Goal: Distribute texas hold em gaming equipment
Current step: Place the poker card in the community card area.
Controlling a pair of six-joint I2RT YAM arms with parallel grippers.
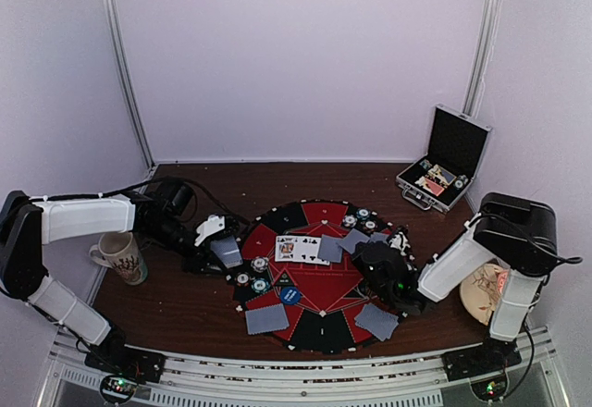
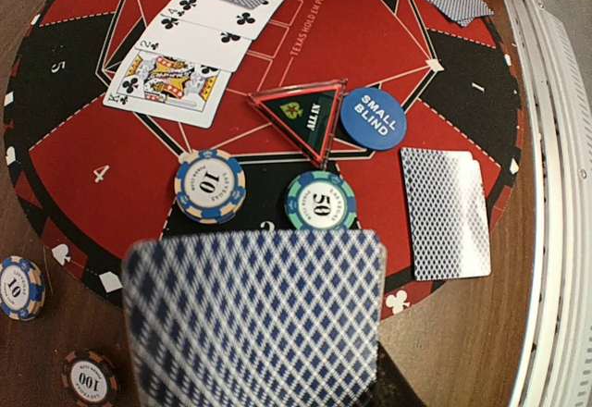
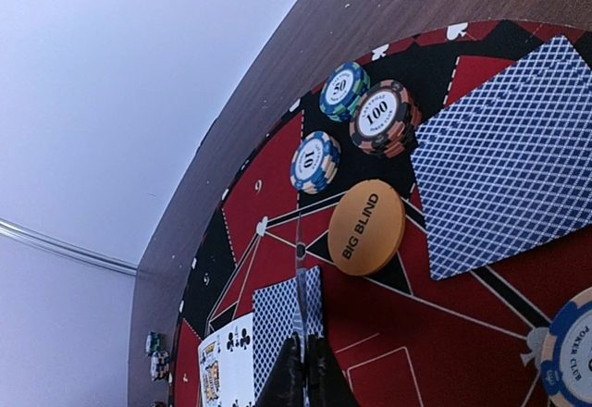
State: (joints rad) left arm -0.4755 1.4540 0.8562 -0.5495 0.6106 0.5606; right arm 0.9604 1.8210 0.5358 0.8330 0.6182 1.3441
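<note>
Jaws of the left gripper (image 1: pixel 211 236) clamp a diamond-backed blue playing card (image 2: pixel 254 319) above the left rim of the round red-and-black poker mat (image 2: pixel 83 157). Dealing looks underway, and the next move calls for an unfilled seat. The right gripper (image 3: pixel 305 375) is pinched shut; only its wrist view shows the orange Big Blind disc (image 3: pixel 367 227).

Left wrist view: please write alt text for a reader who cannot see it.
A blue diamond-backed playing card, blurred, fills the foreground in front of a round red-and-black poker mat. On the mat lie a blue-edged 10 chip, a green-edged 50 chip, a round blue SMALL BLIND disc, a triangular ALL IN marker and three face-up cards.
</note>
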